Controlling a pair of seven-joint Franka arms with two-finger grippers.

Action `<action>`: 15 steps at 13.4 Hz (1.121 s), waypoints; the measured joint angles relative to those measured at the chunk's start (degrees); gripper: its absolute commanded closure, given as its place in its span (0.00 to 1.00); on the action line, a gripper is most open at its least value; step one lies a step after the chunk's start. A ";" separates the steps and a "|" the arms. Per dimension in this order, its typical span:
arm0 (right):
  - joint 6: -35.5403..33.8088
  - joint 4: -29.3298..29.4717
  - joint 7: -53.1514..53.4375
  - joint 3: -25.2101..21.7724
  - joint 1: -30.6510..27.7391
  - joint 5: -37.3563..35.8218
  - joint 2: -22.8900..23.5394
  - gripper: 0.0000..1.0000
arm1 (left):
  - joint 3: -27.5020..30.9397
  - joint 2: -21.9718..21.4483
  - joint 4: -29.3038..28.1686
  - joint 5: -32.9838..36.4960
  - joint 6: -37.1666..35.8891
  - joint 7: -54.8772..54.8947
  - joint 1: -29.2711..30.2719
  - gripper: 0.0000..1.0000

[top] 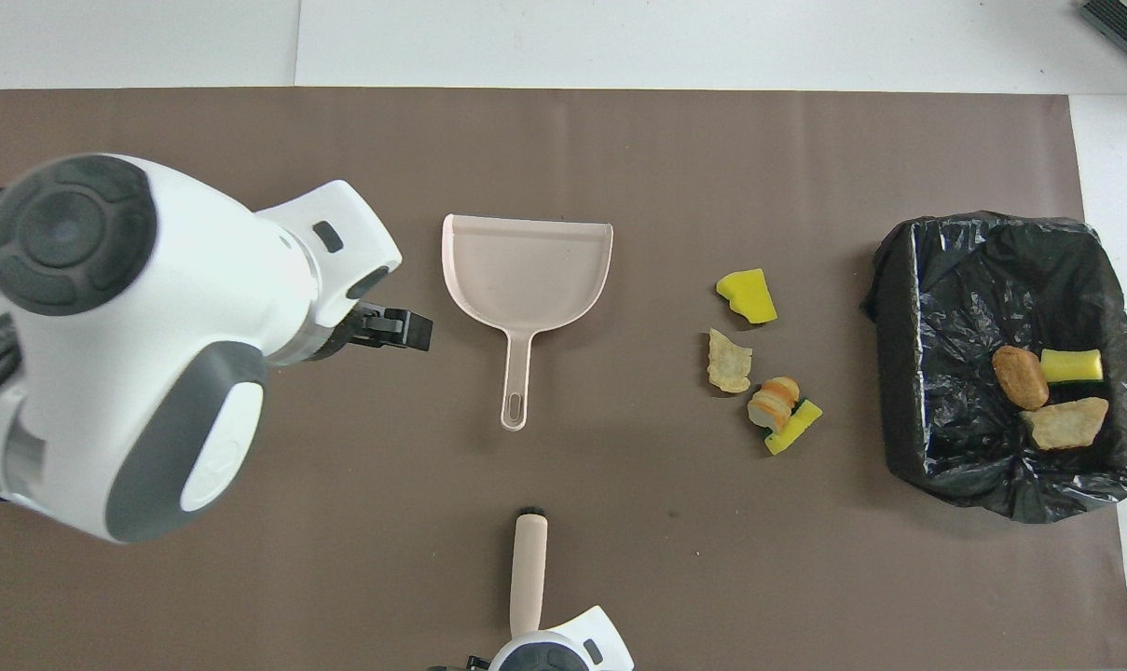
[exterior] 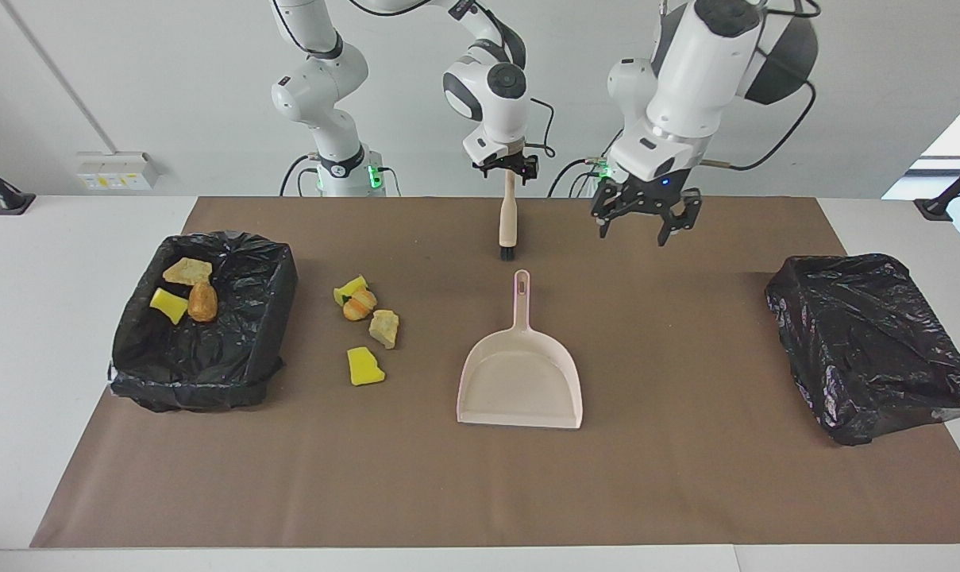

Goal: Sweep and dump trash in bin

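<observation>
My two arms have glossy white, rounded shells with dark grey bands at the joints. The left arm (exterior: 690, 71) has a big round dark grey cap at its wrist, with a ring of flat segments around a centre disc. The right arm (exterior: 491, 87) has the same cap, smaller in the facing view. Thin black cables hang in loops beside both wrists. Each base carries a black ring and a small green light. Both grippers are black, skeletal metal.
</observation>
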 measured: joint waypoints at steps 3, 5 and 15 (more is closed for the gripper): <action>0.99 -0.36 0.00 -0.02 2.04 2.10 -0.24 0.00 | 0.02 4.79 -3.69 0.00 8.65 -1.84 -3.57 0.00; 1.71 -0.93 0.00 0.00 3.45 2.28 -0.55 0.00 | 0.02 9.31 -3.90 0.00 15.33 -4.90 -4.64 0.00; 9.00 -4.89 -0.14 0.00 4.22 2.28 -0.77 0.14 | 0.05 17.60 -4.67 0.00 22.83 -10.26 -10.18 0.00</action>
